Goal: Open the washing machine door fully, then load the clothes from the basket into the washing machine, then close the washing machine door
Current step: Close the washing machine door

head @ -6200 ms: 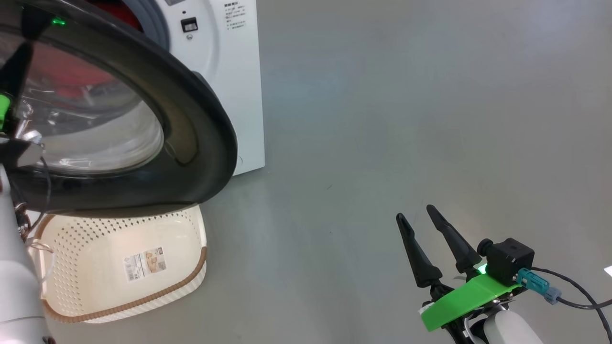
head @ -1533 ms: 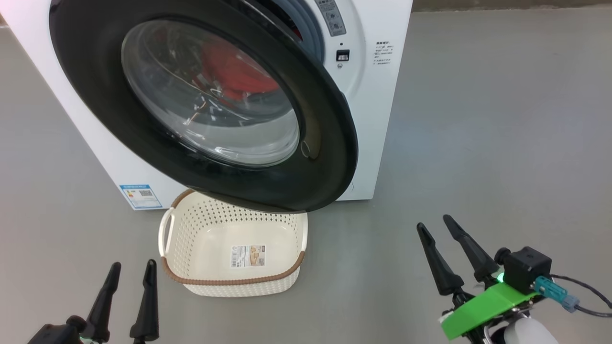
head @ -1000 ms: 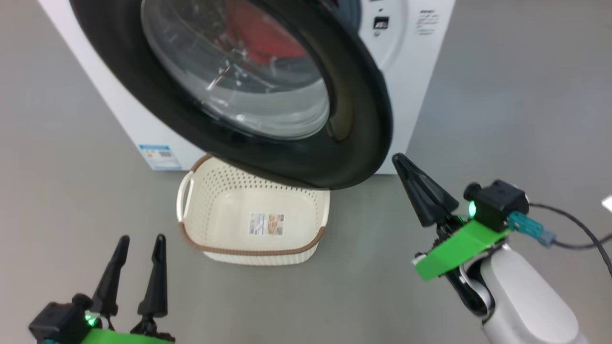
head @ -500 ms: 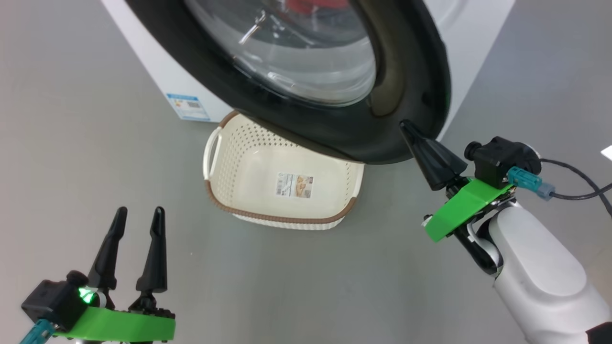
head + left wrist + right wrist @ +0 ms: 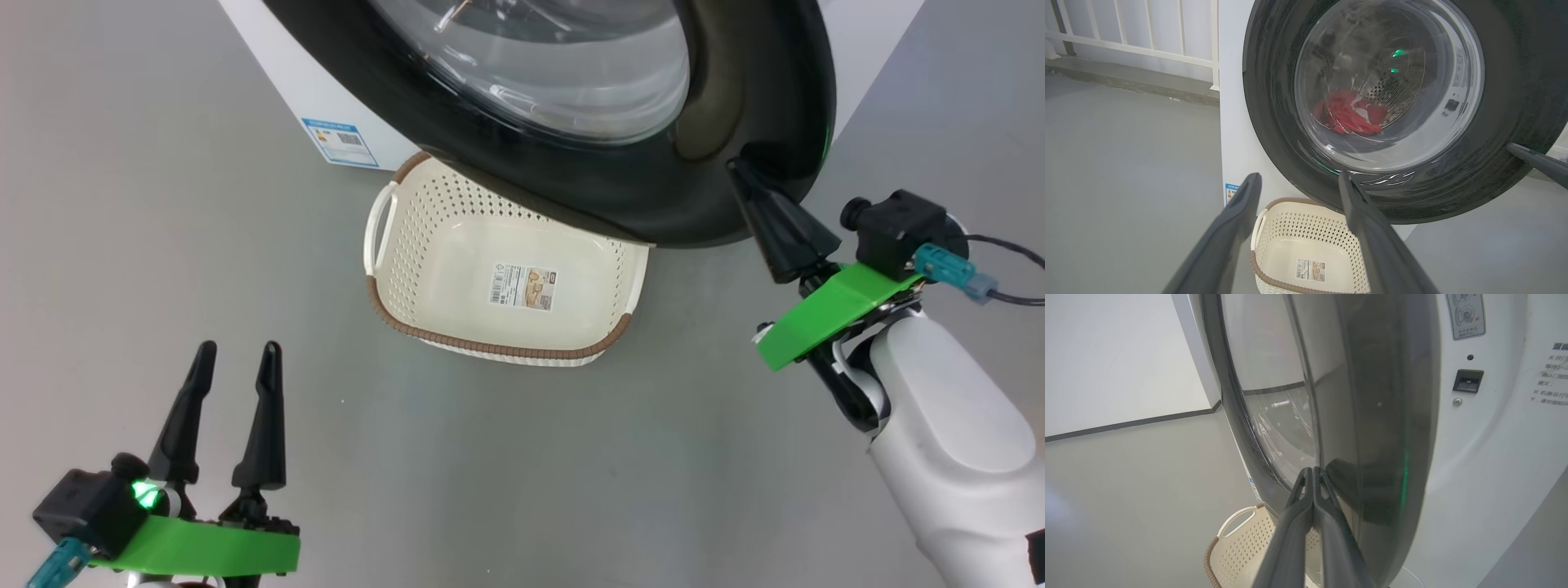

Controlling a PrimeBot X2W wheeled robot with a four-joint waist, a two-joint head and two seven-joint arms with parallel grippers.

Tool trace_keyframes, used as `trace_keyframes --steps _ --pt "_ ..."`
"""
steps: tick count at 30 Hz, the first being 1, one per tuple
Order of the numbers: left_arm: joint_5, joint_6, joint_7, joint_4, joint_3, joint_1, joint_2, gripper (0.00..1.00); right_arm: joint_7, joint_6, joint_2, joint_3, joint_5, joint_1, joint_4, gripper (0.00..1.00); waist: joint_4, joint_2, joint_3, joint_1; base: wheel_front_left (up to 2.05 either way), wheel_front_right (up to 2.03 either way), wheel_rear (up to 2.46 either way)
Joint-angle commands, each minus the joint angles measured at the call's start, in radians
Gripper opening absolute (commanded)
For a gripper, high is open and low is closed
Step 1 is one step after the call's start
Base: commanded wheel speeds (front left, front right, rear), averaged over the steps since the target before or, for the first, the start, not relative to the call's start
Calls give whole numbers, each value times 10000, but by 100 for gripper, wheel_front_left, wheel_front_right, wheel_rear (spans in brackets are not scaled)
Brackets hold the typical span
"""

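- Head view: the washing machine door (image 5: 735, 122) is seen standing partly open from the washing machine (image 5: 865, 33), with its black rim hanging over the far side of the basket (image 5: 408, 245).
- The basket is set on the grey floor (image 5: 122, 245) just in front of the machine, beside the blue sticker (image 5: 339, 140). Its bare bottom with a paper label (image 5: 523, 286) is seen.
- The left gripper (image 5: 237, 349) is seen at lower left, fingers spread wide, nothing held, well apart from the basket.
- The right gripper (image 5: 741, 171) is pressed fully closed with nothing between the fingers. Its tip is placed at the lower right of the door rim; whether it touches cannot be told.
- Left wrist view: the clothes (image 5: 1349, 116) are seen through the door glass, lying inside the drum (image 5: 1392, 87). The basket is framed low between the spread fingers. One dark finger of the right gripper is seen at the right edge, by the rim.
- Right wrist view: the door is seen nearly edge-on, with a gap left to the machine front, where a latch slot (image 5: 1468, 380) is exposed. The closed fingers are pointed at the door rim, and a basket handle is seen below.
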Motion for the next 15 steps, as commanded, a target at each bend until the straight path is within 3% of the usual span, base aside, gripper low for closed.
trace_keyframes --steps 1,15 --pt "-39 -31 -120 -283 306 -307 204 100 -48 14 -55 -127 -135 -172 -190 0 4 -1 70 0 0 0 0" --pt "-123 -31 -120 -420 330 -618 274 100 -48 14 -359 -931 -240 -1200 205 0 193 -1 821 0 0 0 0"
